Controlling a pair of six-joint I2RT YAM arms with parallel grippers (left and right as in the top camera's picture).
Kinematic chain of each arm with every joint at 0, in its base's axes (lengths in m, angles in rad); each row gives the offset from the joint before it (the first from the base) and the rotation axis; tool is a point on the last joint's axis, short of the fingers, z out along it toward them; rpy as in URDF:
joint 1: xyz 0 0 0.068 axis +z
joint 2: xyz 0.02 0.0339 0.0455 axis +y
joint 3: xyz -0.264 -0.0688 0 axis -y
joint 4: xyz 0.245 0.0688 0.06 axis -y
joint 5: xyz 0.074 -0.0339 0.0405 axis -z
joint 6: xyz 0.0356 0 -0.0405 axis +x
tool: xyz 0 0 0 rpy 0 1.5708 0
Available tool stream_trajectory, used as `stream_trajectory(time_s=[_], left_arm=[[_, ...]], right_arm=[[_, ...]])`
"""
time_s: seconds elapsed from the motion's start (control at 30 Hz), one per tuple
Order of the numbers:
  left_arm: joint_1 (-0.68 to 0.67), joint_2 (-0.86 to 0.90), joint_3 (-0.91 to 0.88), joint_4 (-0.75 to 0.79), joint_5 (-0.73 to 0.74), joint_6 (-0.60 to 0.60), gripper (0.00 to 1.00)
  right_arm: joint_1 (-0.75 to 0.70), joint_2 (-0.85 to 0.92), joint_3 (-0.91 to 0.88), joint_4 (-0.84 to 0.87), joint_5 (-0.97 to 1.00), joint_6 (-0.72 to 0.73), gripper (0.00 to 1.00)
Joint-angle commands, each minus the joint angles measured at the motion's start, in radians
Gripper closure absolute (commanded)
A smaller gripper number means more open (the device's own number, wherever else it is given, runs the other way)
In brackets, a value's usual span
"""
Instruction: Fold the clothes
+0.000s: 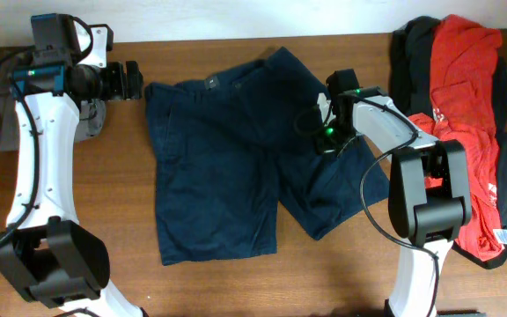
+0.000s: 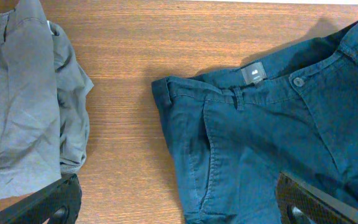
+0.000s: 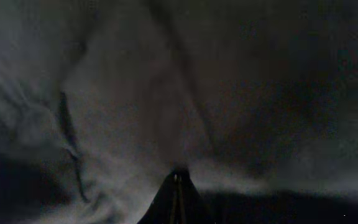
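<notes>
Dark navy shorts [image 1: 227, 158] lie spread flat on the wooden table, waistband towards the far edge and two wide legs towards the front. My left gripper [image 1: 135, 81] hovers open just left of the waistband's left corner. In the left wrist view its fingers [image 2: 48, 202] frame bare wood and the shorts' side seam [image 2: 272, 124], with nothing between them. My right gripper [image 1: 309, 119] is down on the right leg's upper part. In the dim right wrist view the gripper [image 3: 178, 179] is shut, tips together, and folds of the shorts [image 3: 135, 93] run up from them.
Grey shorts [image 1: 3, 128] lie folded at the far left under my left arm, also in the left wrist view [image 2: 17, 93]. A red T-shirt [image 1: 460, 97] on black garments [image 1: 412, 53] is piled at the right. The table's far edge [image 1: 236, 33] runs close behind the waistband.
</notes>
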Motion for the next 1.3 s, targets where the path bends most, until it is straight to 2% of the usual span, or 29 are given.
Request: stream_trajectory(time_s=[0.0, 0.23, 0.37, 0.53, 0.6, 0.7, 0.73, 0.8, 0.87, 1.0, 1.27], left_arm=[[-0.003, 0.035, 0.005, 0.003, -0.002, 0.016, 0.01], [-0.024, 0.136, 0.005, 0.003, -0.003, 0.016, 0.01], [-0.025, 0.185, 0.005, 0.007, -0.003, 0.016, 0.01], [-0.024, 0.195, 0.005, 0.017, -0.004, 0.018, 0.01], [-0.024, 0.198, 0.005, 0.027, -0.004, 0.034, 0.01], [-0.024, 0.232, 0.005, 0.069, -0.004, 0.077, 0.01], [-0.024, 0.250, 0.005, 0.090, -0.003, 0.085, 0.01], [-0.025, 0.288, 0.005, 0.132, -0.003, 0.088, 0.01], [-0.025, 0.338, 0.005, 0.192, 0.001, 0.099, 0.01], [-0.026, 0.421, 0.005, 0.285, 0.034, 0.147, 0.02], [-0.047, 0.506, 0.005, 0.348, 0.058, 0.146, 0.02]], right_arm=[[-0.012, 0.041, -0.001, 0.039, 0.033, 0.000, 0.96], [-0.055, 0.111, -0.001, 0.245, 0.162, -0.005, 0.96], [-0.077, 0.166, -0.001, 0.494, 0.167, -0.031, 0.96], [-0.077, 0.173, 0.029, 0.653, 0.166, -0.031, 0.95], [-0.077, 0.171, 0.093, 0.599, 0.154, -0.031, 0.84], [-0.077, 0.149, 0.283, 0.328, 0.077, -0.034, 0.41], [-0.077, 0.146, 0.352, 0.232, 0.047, -0.034, 0.32], [-0.077, 0.145, 0.459, 0.085, 0.015, -0.034, 0.23], [-0.075, 0.145, 0.596, -0.105, -0.004, -0.034, 0.21], [-0.063, 0.145, 0.746, -0.299, -0.004, -0.038, 0.20], [-0.035, 0.140, 0.810, -0.357, -0.003, -0.037, 0.20]])
